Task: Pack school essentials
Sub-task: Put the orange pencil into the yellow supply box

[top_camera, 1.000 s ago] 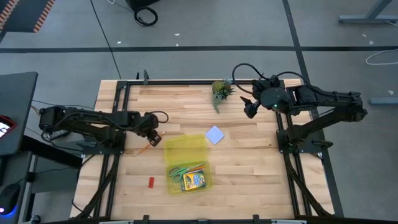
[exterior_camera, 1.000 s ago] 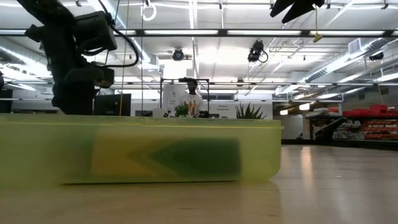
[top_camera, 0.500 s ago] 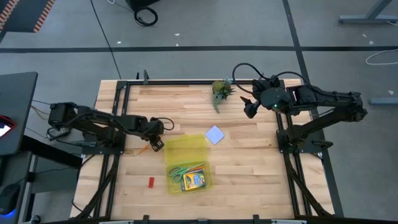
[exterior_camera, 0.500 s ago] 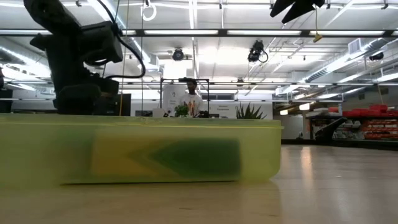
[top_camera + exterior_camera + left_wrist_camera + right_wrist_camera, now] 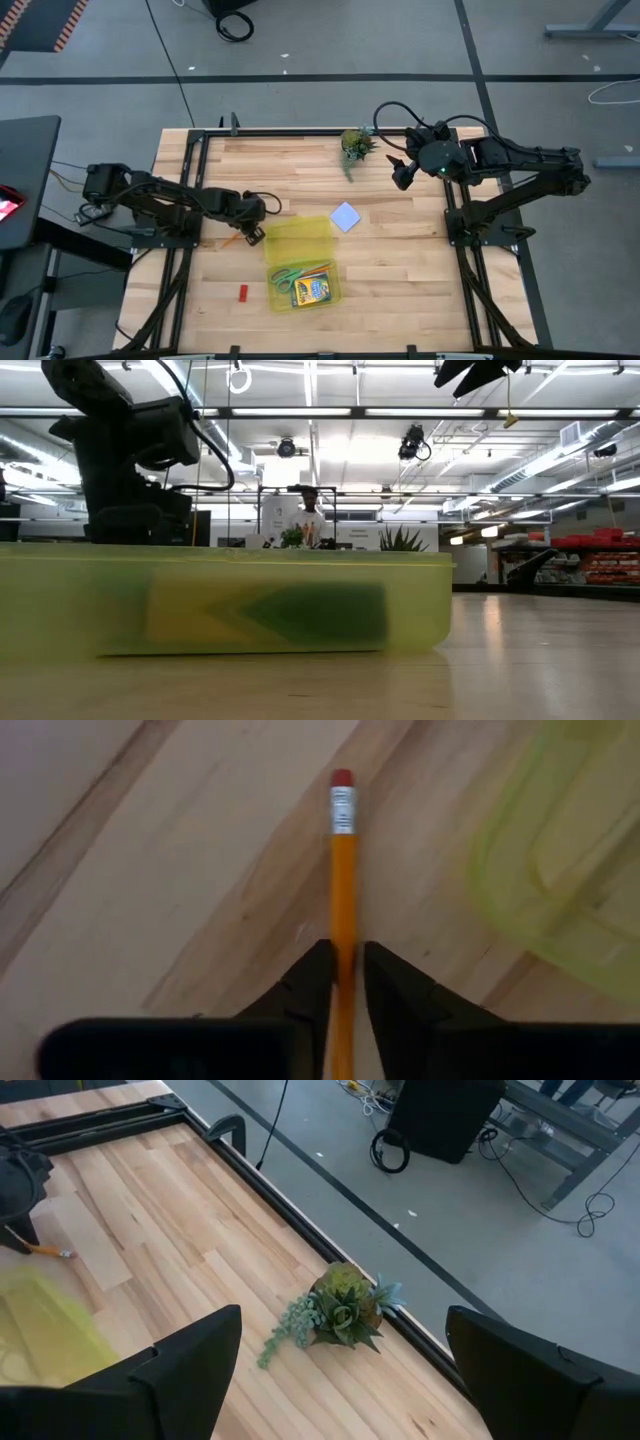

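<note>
From above, the left end effector (image 5: 252, 233) is low on the bench (image 5: 400, 270), just beside the near corner of the yellow case (image 5: 300, 262), with a pencil (image 5: 228, 242) lying under it. Scissors (image 5: 287, 277) and a crayon box (image 5: 313, 291) already lie in the case, so the packing looks partly done. A blue note pad (image 5: 345, 217), on the far side of the case from this end effector, and a small red block (image 5: 242, 292), well off to its other side, lie loose on the wood. The right end effector (image 5: 401, 177) waits near the far edge, just beside a small plant (image 5: 354, 144).

In the low view the case wall (image 5: 230, 600) fills the foreground and hides most of what is behind it. Only the left arm's dark bulk (image 5: 125, 460) rises beyond; its fingers and the pencil are cut off.

From the left wrist, the two dark fingers (image 5: 310, 988) stand against either side of the orange pencil shaft (image 5: 344, 900), closed or nearly closed on it. The eraser tip points away from them and the case rim (image 5: 520, 890) lies just to one side. Whether the pencil has left the wood is hard to tell.

From the right wrist, the fingers (image 5: 190, 1370) are spread wide and empty, the plant (image 5: 340, 1308) directly ahead.
</note>
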### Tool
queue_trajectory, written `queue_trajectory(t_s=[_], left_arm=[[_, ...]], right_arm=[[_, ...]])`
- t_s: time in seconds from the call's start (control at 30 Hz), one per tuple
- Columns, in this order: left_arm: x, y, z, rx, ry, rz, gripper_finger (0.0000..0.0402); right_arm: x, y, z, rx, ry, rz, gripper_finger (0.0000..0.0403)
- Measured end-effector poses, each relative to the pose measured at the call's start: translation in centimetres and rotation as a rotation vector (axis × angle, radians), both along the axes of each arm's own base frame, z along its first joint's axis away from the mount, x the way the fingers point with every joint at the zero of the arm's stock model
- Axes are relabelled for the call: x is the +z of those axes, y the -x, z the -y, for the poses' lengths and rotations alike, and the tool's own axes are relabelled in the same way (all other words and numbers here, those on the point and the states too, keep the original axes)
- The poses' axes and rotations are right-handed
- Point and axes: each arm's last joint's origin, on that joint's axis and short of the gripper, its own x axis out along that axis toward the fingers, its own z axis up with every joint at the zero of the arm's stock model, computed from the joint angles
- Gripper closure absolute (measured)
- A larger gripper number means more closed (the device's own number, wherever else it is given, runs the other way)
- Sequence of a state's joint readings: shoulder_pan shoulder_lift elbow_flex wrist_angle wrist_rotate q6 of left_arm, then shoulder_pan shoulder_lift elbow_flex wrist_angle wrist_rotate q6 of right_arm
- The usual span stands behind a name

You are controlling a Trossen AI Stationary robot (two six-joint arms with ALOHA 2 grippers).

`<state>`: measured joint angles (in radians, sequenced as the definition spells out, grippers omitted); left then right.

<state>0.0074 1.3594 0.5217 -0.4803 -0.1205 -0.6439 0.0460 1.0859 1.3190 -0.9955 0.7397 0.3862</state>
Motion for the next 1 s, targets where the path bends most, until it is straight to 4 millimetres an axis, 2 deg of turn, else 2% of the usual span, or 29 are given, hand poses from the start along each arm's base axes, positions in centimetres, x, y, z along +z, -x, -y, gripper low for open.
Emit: queue_trajectory(t_s=[0.2, 0.6, 1.0], left_arm=[[0.0, 0.0, 0.0, -0.002, 0.009, 0.001, 0.0391], [0.2, 0.0, -0.3, 0.017, 0.03, 0.026, 0.0396], [2.2, -1.2, -1.3, 0.032, 0.022, 0.05, 0.0399]], right_arm=[[0.0, 0.0, 0.0, 0.003, 0.003, -0.003, 0.0044], [0.0, 0.0, 0.0, 0.012, 0.013, -0.015, 0.0044], [0.0, 0.0, 0.0, 0.012, 0.013, -0.015, 0.0044]])
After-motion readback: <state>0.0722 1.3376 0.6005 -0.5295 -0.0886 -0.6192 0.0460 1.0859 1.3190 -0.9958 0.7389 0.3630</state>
